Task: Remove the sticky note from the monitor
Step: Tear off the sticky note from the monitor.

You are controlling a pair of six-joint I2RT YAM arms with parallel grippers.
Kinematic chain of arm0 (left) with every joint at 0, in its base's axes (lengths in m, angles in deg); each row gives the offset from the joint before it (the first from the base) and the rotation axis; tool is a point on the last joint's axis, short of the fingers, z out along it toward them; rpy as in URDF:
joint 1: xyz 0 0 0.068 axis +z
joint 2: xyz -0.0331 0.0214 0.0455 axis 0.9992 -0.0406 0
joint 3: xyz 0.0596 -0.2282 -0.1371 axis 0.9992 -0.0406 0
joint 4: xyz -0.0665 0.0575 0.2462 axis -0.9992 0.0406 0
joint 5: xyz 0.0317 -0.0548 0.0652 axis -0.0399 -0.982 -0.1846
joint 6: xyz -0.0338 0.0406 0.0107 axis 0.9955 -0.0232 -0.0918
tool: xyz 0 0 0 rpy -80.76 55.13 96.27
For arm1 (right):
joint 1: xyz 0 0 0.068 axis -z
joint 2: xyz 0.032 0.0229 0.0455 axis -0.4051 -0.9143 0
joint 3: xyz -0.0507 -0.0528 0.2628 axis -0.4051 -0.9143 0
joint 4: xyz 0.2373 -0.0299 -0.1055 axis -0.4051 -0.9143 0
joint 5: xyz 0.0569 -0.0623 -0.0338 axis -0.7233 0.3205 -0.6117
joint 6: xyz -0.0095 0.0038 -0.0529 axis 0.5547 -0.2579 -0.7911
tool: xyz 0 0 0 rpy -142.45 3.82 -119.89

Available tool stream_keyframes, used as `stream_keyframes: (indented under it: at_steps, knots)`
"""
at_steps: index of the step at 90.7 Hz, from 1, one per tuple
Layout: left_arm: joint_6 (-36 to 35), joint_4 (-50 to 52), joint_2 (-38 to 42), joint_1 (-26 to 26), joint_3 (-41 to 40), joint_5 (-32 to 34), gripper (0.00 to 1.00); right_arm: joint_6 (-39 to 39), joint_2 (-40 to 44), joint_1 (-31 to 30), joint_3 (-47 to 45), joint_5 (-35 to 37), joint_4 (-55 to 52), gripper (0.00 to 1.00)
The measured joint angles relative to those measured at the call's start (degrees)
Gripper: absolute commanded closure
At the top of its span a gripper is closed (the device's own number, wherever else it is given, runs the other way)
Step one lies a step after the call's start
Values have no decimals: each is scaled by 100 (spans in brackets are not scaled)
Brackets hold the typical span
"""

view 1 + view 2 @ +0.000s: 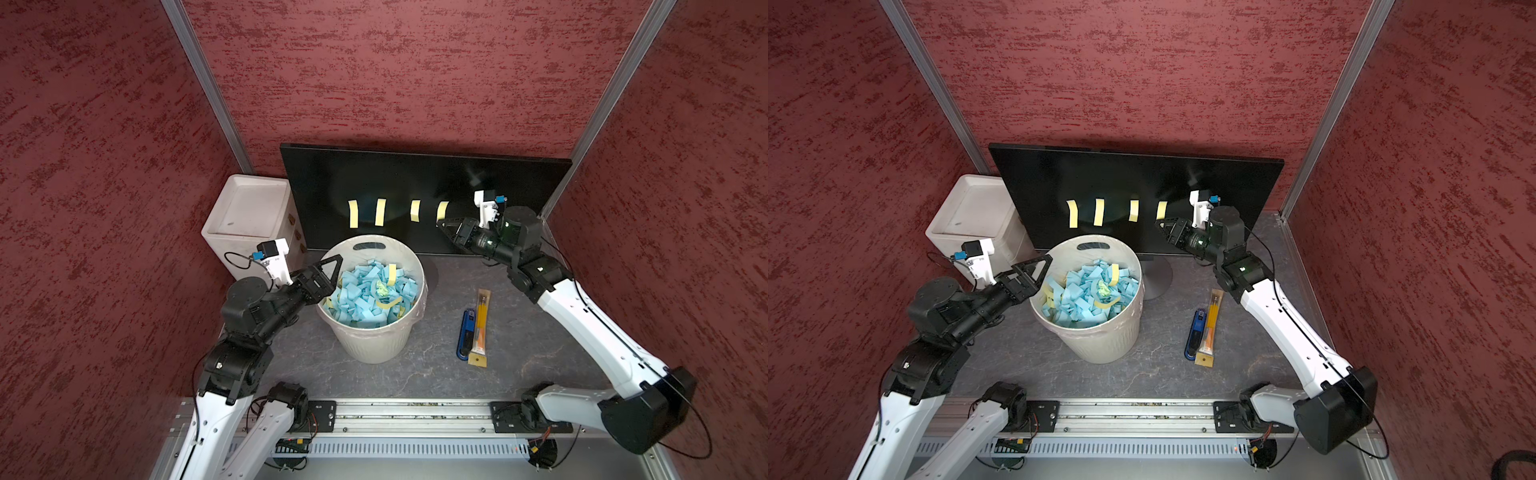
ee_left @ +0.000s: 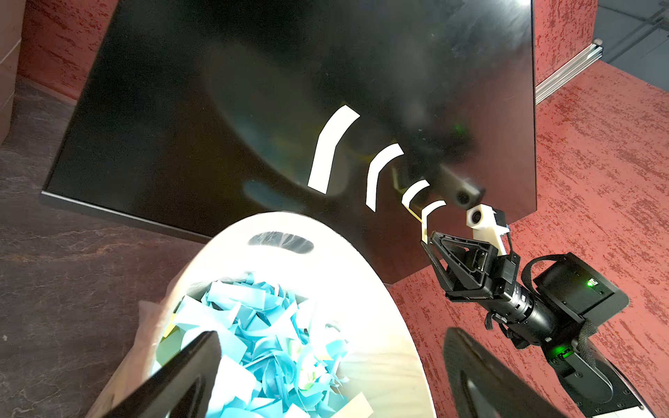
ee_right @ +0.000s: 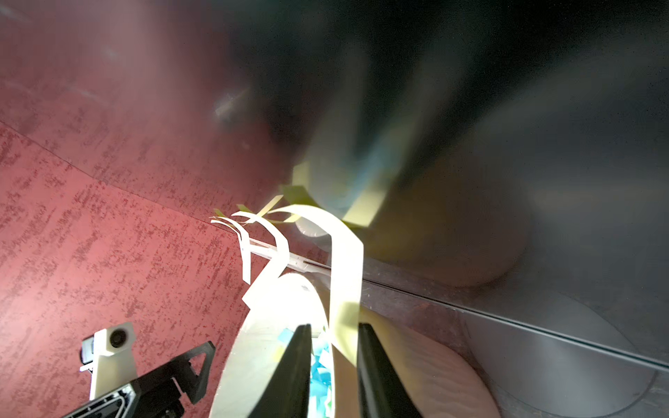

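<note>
Sticky note btwn R gripper jaws

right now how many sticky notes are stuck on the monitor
4, in a row low on the monitor: leftmost note, second note, third note, and rightmost note at the right gripper. None looks hidden.

— What kind of place is this you work in?
— A lab test cell, not a real office. Red textured panels wall me in on three sides, joined by bare aluminium posts. My left arm and right arm are mounted on a metal rail at the front edge, with a slotted cable duct under it.
— Yet it looks like a desk.
— A few office things only: a monitor, a waste bin full of paper slips and a packet of pencils on a grey stone-look tabletop.
</note>
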Motion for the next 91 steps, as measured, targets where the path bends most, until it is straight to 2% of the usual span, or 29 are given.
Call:
stream_keyframes:
  at_steps: [10, 52, 91]
  knots:
    - [2, 2, 0, 2, -9, 0, 0, -7, 0, 4, -26, 0, 24, 100]
    - [2, 2, 55, 4, -52, 0, 0, -17, 240, 7, -210, -11, 33, 100]
    - [74, 2, 70, 4, -74, -17, 0, -81, 682, -46, -382, -352, 22, 100]
